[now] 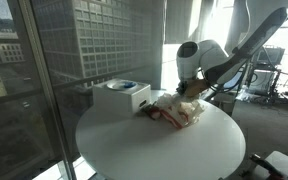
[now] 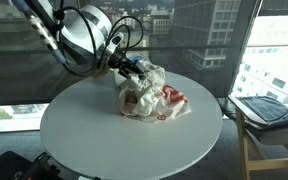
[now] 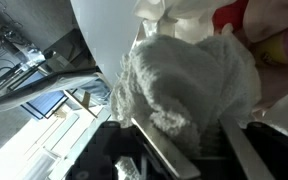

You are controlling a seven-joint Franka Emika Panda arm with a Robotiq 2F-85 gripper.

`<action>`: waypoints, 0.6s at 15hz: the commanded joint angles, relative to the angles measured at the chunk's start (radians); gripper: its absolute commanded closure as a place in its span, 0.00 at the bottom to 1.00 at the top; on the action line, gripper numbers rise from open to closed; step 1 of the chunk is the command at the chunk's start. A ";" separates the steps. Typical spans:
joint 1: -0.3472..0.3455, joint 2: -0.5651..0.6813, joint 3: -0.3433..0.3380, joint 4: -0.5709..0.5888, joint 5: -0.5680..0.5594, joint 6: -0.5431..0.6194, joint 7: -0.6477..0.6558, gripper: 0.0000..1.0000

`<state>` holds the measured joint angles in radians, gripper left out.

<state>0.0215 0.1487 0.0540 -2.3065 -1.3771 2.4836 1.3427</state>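
A crumpled white towel (image 2: pixel 142 92) hangs from my gripper above the round white table (image 2: pixel 84 130), over a red-and-white plastic bag (image 2: pixel 171 100). The towel also shows in an exterior view (image 1: pixel 181 110). My gripper (image 2: pixel 134 70) holds the towel up over the plastic bag, as both exterior views show (image 1: pixel 192 90). In the wrist view a thick bunch of the white terry towel (image 3: pixel 189 85) fills the gap between my two fingers (image 3: pixel 199 145), which press on it from both sides. The towel hides the fingertips.
A white box (image 1: pixel 121 97) with a round dish on top stands on the table by the window, close to the plastic bag. A wooden chair holding a folded dark grey cloth is beside the table. Large glass windows surround the area.
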 commanded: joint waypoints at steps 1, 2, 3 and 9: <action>0.013 0.105 0.004 0.084 0.010 0.027 -0.058 0.87; 0.020 0.129 0.011 0.101 0.020 0.026 -0.079 0.87; 0.027 0.152 0.016 0.119 0.025 0.021 -0.096 0.87; 0.068 0.261 0.026 0.239 -0.011 0.033 -0.101 0.87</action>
<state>0.0816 0.3458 0.0877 -2.1483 -1.3763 2.5011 1.2654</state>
